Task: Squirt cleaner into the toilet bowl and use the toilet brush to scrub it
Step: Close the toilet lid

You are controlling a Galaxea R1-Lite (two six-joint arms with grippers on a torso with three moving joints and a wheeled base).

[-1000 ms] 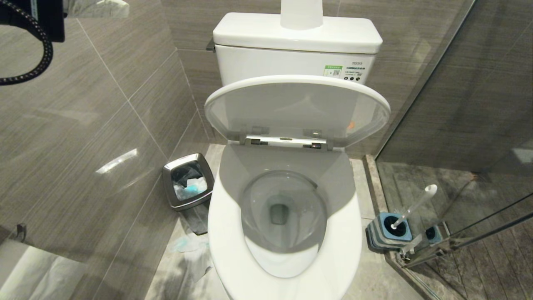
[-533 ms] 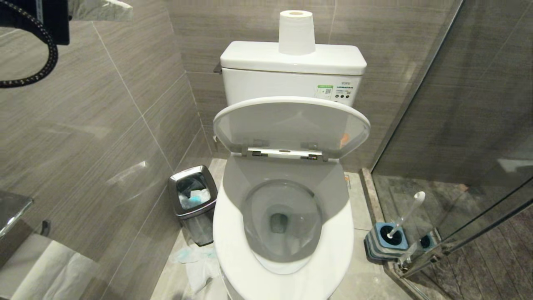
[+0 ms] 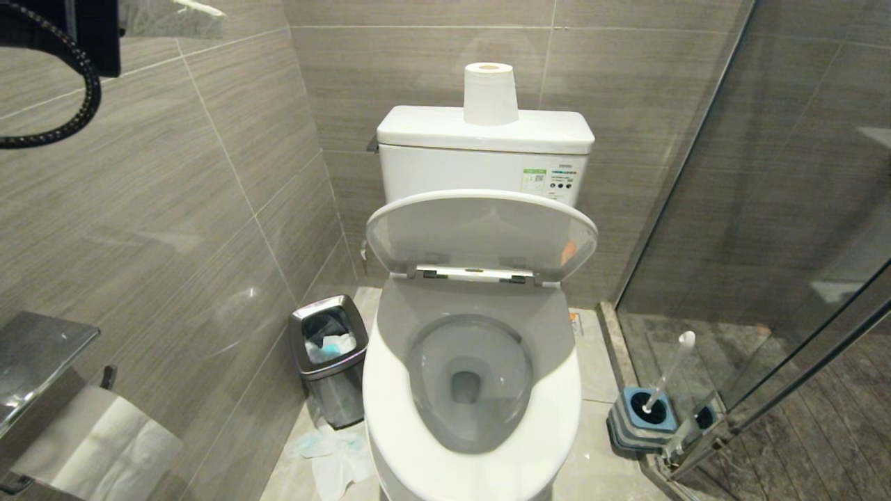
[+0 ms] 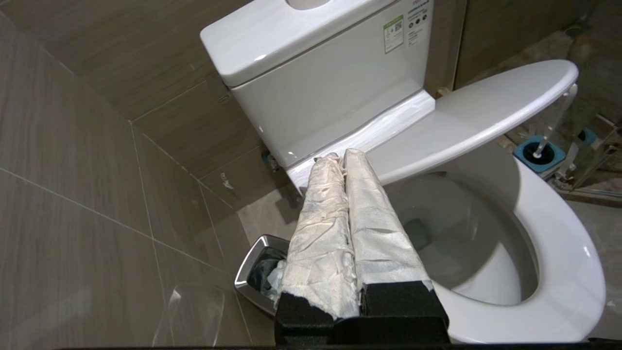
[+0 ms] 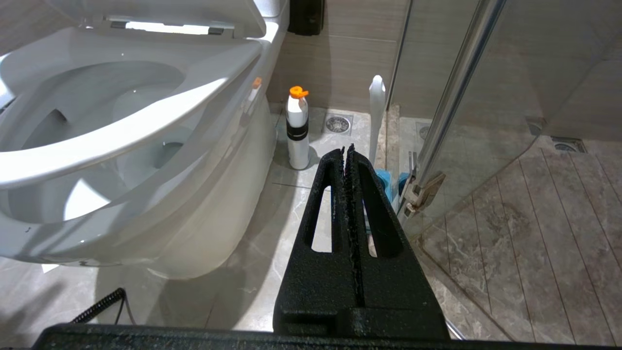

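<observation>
The white toilet bowl (image 3: 557, 390) stands in the middle with its seat down and its lid (image 3: 480, 233) raised; the water in it looks clear. To its right, the toilet brush (image 3: 667, 379) leans in a blue-and-grey holder (image 3: 644, 421) by the glass door. The cleaner, a white bottle with an orange cap (image 5: 297, 129), stands on the floor between bowl and brush (image 5: 376, 112). My left gripper (image 4: 340, 154), wrapped in white cloth, is shut and empty above the bowl's left rim (image 4: 573, 272). My right gripper (image 5: 346, 148) is shut and empty, low, in front of the brush holder.
A steel waste bin (image 3: 330, 348) with tissue in it stands left of the bowl, with crumpled tissue (image 3: 334, 452) on the floor before it. A paper roll (image 3: 490, 94) sits on the tank. A tiled wall is on the left, a glass shower partition (image 3: 766, 209) on the right.
The head camera has risen, so the toilet sits lower and smaller and the paper roll on the tank has come fully into view. None of the things has moved.
</observation>
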